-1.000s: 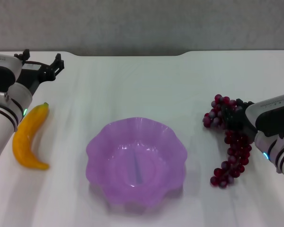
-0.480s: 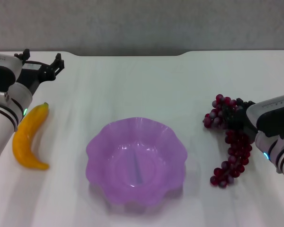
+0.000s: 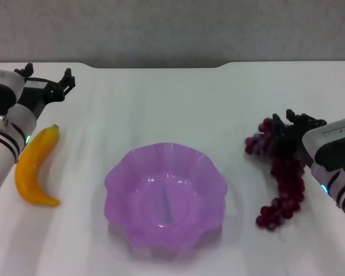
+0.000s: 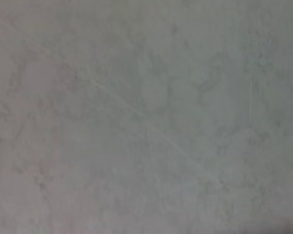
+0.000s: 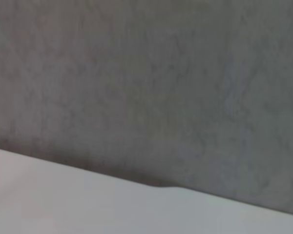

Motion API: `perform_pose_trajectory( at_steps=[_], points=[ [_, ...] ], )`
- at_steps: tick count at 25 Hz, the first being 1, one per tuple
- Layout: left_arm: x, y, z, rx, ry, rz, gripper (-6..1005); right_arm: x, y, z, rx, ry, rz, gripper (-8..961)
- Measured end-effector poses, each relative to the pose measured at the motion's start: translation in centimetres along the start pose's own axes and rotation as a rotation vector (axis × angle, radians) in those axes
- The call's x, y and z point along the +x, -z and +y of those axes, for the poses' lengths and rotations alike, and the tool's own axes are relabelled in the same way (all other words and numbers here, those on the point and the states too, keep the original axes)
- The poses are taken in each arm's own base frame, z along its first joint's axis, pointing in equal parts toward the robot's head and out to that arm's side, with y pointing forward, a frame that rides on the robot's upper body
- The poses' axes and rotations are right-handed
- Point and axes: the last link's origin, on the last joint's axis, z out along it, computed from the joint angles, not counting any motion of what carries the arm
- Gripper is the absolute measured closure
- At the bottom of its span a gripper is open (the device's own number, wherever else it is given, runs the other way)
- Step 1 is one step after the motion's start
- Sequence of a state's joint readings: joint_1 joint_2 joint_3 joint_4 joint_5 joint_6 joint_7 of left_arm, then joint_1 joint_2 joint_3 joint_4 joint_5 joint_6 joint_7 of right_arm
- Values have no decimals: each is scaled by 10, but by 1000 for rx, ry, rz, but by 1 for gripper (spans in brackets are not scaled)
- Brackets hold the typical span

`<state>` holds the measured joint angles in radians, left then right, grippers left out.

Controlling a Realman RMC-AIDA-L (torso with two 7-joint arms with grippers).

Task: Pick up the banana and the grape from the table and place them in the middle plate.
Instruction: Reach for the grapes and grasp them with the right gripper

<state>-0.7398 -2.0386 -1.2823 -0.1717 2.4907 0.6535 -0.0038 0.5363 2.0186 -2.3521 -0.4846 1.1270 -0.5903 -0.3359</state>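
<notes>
1. The right gripper (image 3: 296,122) sits at the upper end of the grape bunch (image 3: 280,172), which lies on the white table (image 3: 172,98) well to the right of the purple scalloped plate (image 3: 165,195). Its dark fingertips stand over the top berries, but whether the jaws are spread or nipping the bunch cannot be told. Most of the bunch trails away below the jaws. If only a few top berries are caught, the long tail may swing or tear free on a lift.

2. A loose hanging bunch may drag over the plate's wavy rim on the way in and shove or tip the light plate.

3. The left gripper (image 3: 46,80) hovers with jaws spread and nothing between them. The banana (image 3: 35,167) lies nearer the robot than the jaws, beside the arm's forearm, its green stem tip closest to them. The smooth curved skin may roll or slip if pinched off-centre.

4. Both wrist views show only bare surface, so neither confirms a grasp; a miss may go unnoticed.
</notes>
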Motion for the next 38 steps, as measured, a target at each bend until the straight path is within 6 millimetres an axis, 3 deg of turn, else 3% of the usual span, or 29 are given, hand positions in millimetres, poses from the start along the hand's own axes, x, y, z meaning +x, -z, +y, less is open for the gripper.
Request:
perform_pose_trajectory(
  at_steps=[6,11,17,25,36,38],
  points=[
    [-3,2,-2,3,-2,-6,102,0,0,-3,9,4,-5,657],
    [-3,2,-2,3,-5,-7,102,0,0,-3,8,-2,-1,837],
    [-4,3,-3,5,-7,-9,102,0,-7,6,-35,-30,72,953],
    [-5,3,-4,6,-9,-10,102,-6,-21,12,-74,-46,162,916],
    [-9,6,-8,14,-8,-20,102,-12,-21,29,-133,-65,184,686],
    [-11,7,-8,16,-8,-23,102,-10,-21,31,-148,-70,220,589]
  ],
)
